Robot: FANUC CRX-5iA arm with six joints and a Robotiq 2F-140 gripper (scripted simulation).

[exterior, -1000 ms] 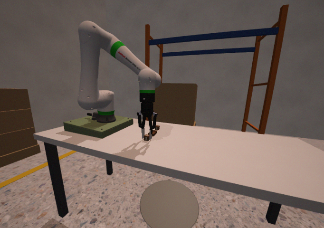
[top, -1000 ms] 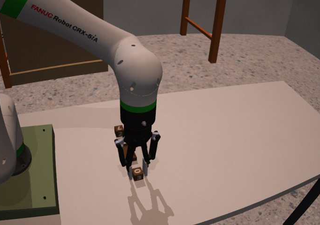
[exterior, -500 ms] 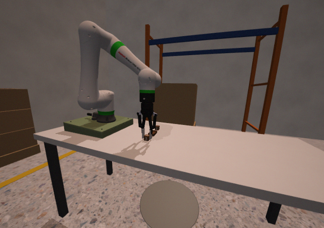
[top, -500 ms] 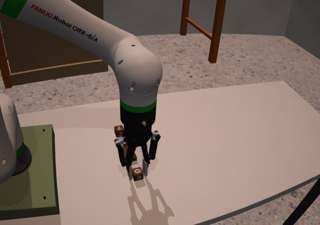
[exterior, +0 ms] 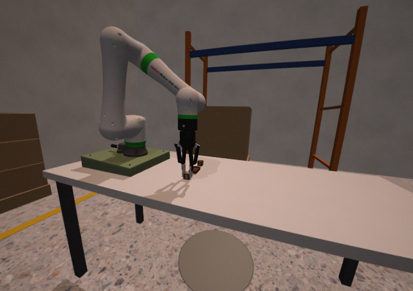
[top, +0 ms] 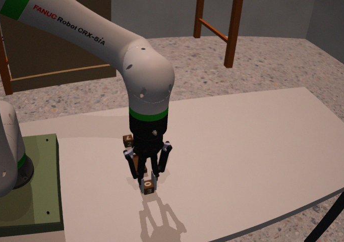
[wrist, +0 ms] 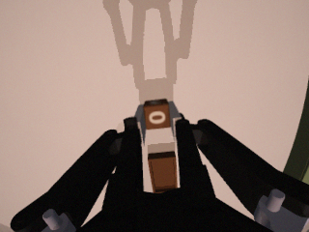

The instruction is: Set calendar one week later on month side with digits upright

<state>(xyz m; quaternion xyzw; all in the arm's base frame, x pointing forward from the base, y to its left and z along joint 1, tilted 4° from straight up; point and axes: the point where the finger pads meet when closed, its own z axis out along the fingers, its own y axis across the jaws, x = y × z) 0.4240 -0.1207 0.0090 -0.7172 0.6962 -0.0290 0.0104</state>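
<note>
A dark brown cube (top: 149, 187) (exterior: 186, 175) (wrist: 156, 116) is outside the brown tray (top: 136, 165) (exterior: 196, 170) (wrist: 164, 173), low at the worktop (top: 235, 148) (exterior: 265, 191) (wrist: 58, 58), with a pale 0 on its upper face and a 3 on one side face. The gripper (top: 149, 182) (exterior: 186, 170) (wrist: 156, 112) has its fingers clamped on this cube, one grey pad against each of two opposite sides. Whether the cube's underside touches the worktop cannot be told. The gripper points downward, its linkages spread wide above and its fingertips down beside the cube. Near the held cube, the tray lies on the worktop, partly hidden by the gripper in the top view; the part of its inside that shows in the wrist view holds no cube. A second cube (top: 127, 140) (exterior: 200, 162) stands on the worktop beyond the tray, apart from the first, with a 2 on a side face and a mark like an upturned 7 on top. Farther out, the white arm (top: 149, 68) (exterior: 114, 79) reaches over from its green base plate (top: 45, 182) (exterior: 106, 166), bending down at the wrist so that its last section stands nearly upright above the held cube.
</note>
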